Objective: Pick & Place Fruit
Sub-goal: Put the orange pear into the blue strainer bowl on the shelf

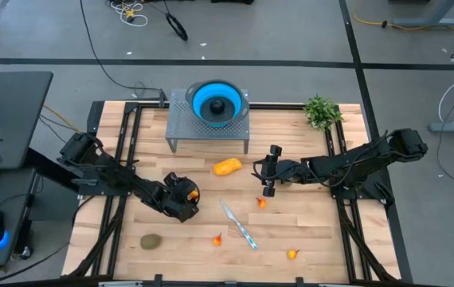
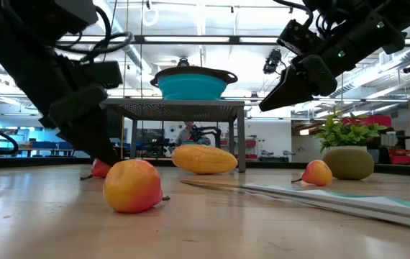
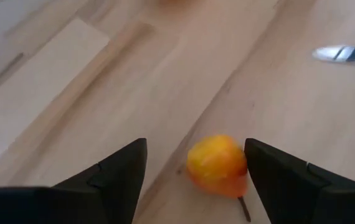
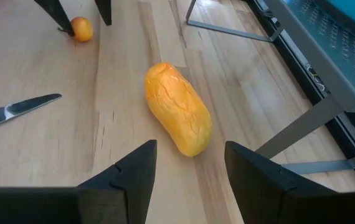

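Four small orange-red fruits (image 1: pixel 261 202), one oblong (image 1: pixel 227 167), one green oval (image 1: pixel 150 241) (one knife (image 1: pixel 240 225)).

knife (image 1: pixel 238 225) lies across open tabletop (image 1: pixel 315 231) between the arms.

Bowl (image 1: pixel 217 103) on rack (image 1: pixel 181 127) at 12 o'clock; mango (image 1: pixel 227 167) just before it; knife (image 1: pixel 239 225) at 6.

Lighting's even and bright from overhead. In the low view the ceiling strip lights (image 2: pixel 190 39) blow out white behind the arms, which go near-silhouette. The light wooden slatted tabletop (image 1: pixel 307 231) only shows soft, short shadows. Left wrist view is soft all over, with the small round orange-red toy fruit (image 3: pixel 218 165) blurry.
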`<state>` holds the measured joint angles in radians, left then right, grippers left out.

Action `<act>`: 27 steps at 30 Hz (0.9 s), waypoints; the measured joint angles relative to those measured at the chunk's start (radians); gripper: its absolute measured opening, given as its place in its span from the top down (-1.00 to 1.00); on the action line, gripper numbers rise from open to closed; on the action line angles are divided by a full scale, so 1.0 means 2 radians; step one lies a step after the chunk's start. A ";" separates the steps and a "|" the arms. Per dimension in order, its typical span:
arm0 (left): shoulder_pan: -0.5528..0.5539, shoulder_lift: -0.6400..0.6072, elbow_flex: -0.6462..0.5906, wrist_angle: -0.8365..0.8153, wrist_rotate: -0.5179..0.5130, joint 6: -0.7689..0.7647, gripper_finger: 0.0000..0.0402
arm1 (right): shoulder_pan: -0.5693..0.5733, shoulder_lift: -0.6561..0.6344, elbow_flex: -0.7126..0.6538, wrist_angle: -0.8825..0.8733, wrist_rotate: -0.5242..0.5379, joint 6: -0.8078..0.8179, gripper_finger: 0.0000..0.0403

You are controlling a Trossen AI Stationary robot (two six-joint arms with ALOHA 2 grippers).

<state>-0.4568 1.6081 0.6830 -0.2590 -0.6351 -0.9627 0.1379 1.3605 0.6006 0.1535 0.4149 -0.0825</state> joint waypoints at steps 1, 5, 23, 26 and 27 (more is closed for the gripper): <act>0.000 0.002 -0.001 0.000 0.000 -0.001 -0.39 | 0.000 0.000 0.000 0.000 0.000 0.000 0.01; 0.002 0.023 -0.002 0.005 -0.002 -0.004 -0.41 | 0.000 0.000 0.000 -0.004 0.000 0.000 0.01; 0.009 0.029 0.002 0.007 0.028 0.015 -0.13 | 0.000 0.000 0.000 -0.011 0.001 0.004 0.01; 0.009 0.029 0.002 0.001 0.037 0.016 -0.11 | 0.000 0.000 0.000 -0.011 0.001 0.004 0.01; 0.009 0.029 0.002 -0.001 0.038 0.016 -0.11 | 0.000 0.000 0.000 -0.011 0.001 0.004 0.01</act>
<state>-0.4393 1.6657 0.6868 -0.2605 -0.5585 -0.9314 0.1379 1.3605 0.5999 0.1317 0.4160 -0.0750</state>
